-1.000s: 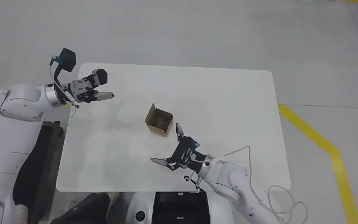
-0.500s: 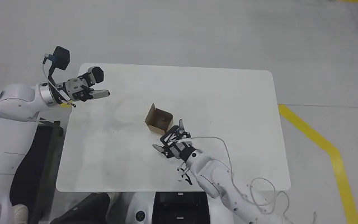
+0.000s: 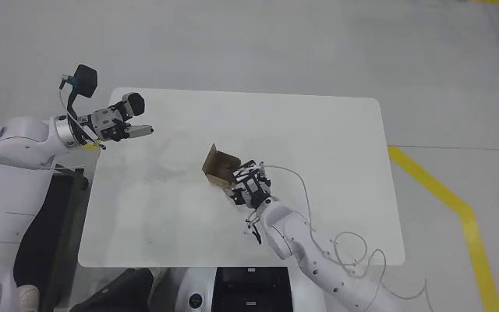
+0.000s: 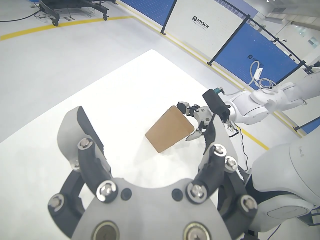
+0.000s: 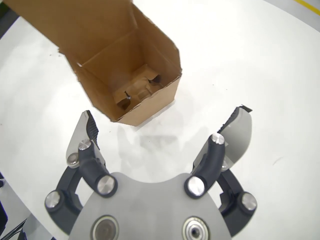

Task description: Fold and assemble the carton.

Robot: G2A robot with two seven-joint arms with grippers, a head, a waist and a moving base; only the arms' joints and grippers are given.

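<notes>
1. I saw the carton [image 3: 222, 165] standing near the middle of the surface [image 3: 312, 132], its top open and one flap raised.
2. My right tool [image 5: 165, 113] hovered just beside it, released.
3. My left tool [image 4: 146, 118] hung released by the far left corner, well apart.

Carton [image 3: 221, 167] plain brown; table [image 3: 327, 140] white; floor line [image 3: 444, 195] yellow

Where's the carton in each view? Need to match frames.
Top view: carton mid-table, right hand beside it.
Left wrist view: carton farther out on the table, right hand at its far side.
Right wrist view: carton close ahead of the right hand, top open.
Shared landmark: the right hand.
</notes>
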